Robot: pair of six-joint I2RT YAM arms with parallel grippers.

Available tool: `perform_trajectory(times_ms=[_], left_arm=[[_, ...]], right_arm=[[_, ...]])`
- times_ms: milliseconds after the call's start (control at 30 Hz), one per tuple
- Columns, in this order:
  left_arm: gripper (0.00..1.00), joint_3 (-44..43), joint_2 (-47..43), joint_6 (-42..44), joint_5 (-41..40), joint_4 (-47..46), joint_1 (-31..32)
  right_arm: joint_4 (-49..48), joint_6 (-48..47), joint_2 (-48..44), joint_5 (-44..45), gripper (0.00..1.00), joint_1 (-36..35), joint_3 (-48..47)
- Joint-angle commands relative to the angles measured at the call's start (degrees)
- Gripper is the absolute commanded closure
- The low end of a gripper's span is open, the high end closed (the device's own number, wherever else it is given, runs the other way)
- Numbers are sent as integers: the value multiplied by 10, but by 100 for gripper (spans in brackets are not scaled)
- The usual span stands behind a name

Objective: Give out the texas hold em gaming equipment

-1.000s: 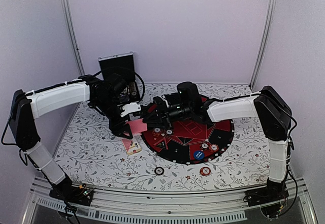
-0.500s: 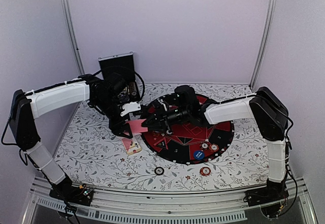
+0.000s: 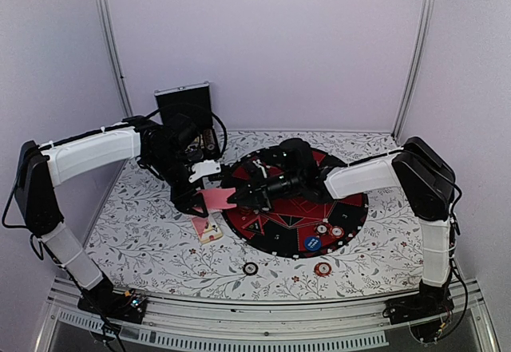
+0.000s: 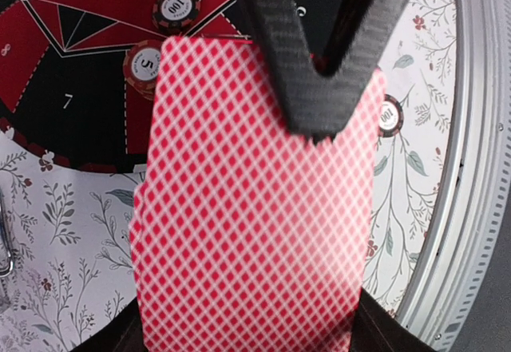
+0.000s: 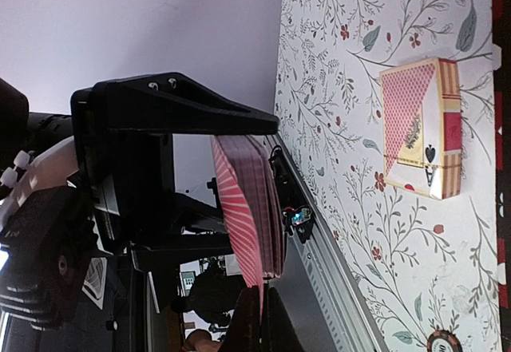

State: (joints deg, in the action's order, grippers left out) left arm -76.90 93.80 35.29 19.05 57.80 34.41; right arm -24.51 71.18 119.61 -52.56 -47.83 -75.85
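Pink cards (image 5: 249, 208): squeezed in the left gripper (image 3: 196, 199).
Right gripper (image 4: 315, 116): just pinched shut, maybe on the top card (image 4: 239, 224).
Next: pull it off to deal.

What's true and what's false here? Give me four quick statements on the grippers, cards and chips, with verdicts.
1. The left gripper holds the deck. True.
2. The right gripper hangs open, clear of the deck. False: it is shut, pinching a card at the deck's edge.
3. The card box lies on the round mat. False: it lies on the floral tablecloth beside the mat.
4. A blue chip sits on the mat. True.
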Motion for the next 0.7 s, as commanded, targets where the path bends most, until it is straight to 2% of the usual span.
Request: perform_trajectory(times_ms=[0, 467, 667], left_arm=[[58, -9, 1, 0, 5, 2, -9], [59, -6, -1, 0, 7, 10, -10], [60, -7, -5, 0, 8, 16, -10]], right_arm=[[-9, -4, -51, -5, 100, 25, 33], [54, -58, -95, -18, 100, 94, 65], [96, -94, -81, -26, 100, 134, 49]])
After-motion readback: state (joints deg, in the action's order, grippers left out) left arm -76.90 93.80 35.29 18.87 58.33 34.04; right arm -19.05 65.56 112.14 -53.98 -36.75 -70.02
